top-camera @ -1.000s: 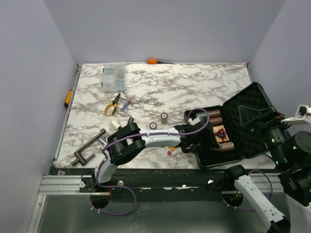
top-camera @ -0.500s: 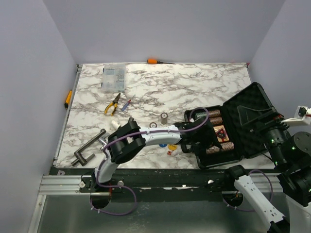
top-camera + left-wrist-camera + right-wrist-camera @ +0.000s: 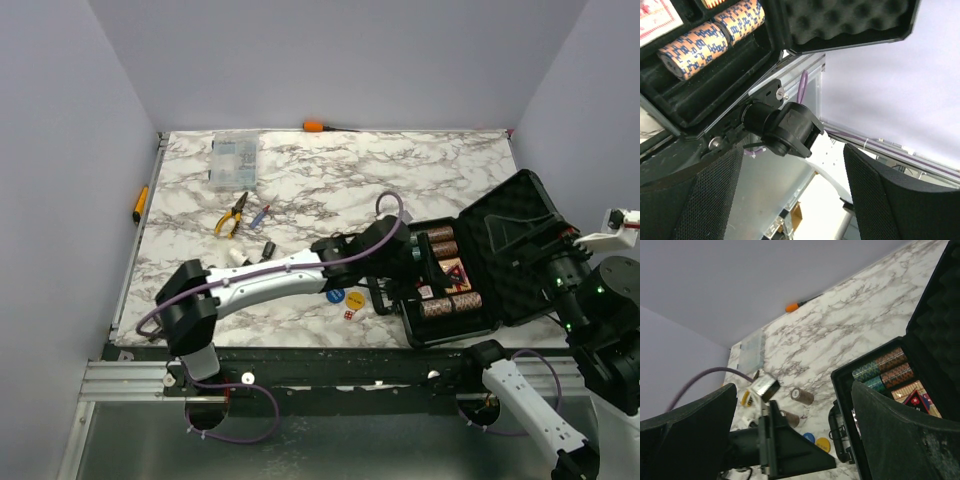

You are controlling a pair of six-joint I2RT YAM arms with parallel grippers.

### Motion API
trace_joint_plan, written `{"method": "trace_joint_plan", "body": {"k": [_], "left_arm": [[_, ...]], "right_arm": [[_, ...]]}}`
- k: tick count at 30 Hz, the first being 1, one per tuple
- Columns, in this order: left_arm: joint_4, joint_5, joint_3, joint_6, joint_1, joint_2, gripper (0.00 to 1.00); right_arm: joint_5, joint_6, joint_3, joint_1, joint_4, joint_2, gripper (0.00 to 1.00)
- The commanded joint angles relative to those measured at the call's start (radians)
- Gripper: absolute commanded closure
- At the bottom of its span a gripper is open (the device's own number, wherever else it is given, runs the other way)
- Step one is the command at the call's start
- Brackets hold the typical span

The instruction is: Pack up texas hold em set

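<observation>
The black hard case [image 3: 505,225] lies open at the right, with its foam lid leaning right. Brown and teal chip stacks [image 3: 440,240] fill its back slot. More stacks [image 3: 450,303] lie in its front slot, with a card deck [image 3: 452,272] between. My left gripper [image 3: 398,282] is open and empty above the case's left side. Its wrist view [image 3: 795,200] shows the front stacks [image 3: 692,47]. A blue disc [image 3: 335,296], a yellow disc [image 3: 355,299] and a red die [image 3: 348,314] lie left of the case. Two loose brown stacks [image 3: 802,396] lie on the marble. My right gripper [image 3: 797,435] is open and raised beside the lid.
A clear parts box [image 3: 233,158] and an orange-handled screwdriver [image 3: 318,126] lie at the back. Yellow-handled pliers [image 3: 232,215] lie left of centre. A yellow tool [image 3: 140,203] rests on the left rail. The left arm [image 3: 270,280] stretches across the front of the table.
The left arm has stretched out flat, its elbow swinging left and down. Its gripper rose and turned above the case's left side. The blue and yellow discs are now uncovered.
</observation>
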Motion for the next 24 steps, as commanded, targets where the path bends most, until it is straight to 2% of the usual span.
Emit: {"method": "trace_joint_plan", "body": {"k": [1, 5, 9, 15, 21, 24], "left_arm": [[-0.113, -0.124, -0.106, 0.124, 0.043, -0.152, 0.2], [-0.244, -0.215, -0.148, 0.248, 0.069, -0.266, 0.22], [-0.365, -0.32, -0.179, 0.356, 0.094, -0.371, 0.22], [-0.435, -0.408, -0.344, 0.397, 0.192, -0.601, 0.22], [-0.508, -0.494, -0.451, 0.463, 0.264, -0.814, 0.23], [-0.573, -0.533, -0.474, 0.489, 0.292, -0.882, 0.23]], "right_arm": [[-0.006, 0.012, 0.02, 0.004, -0.138, 0.058, 0.0], [-0.061, 0.034, 0.002, 0.004, -0.181, 0.087, 0.01], [-0.146, 0.077, -0.028, 0.003, -0.251, 0.141, 0.07], [-0.289, 0.111, -0.169, 0.004, -0.39, 0.236, 0.15], [-0.402, 0.133, -0.366, 0.004, -0.344, 0.21, 0.52], [-0.429, 0.142, -0.448, 0.004, -0.318, 0.213, 0.6]]}}
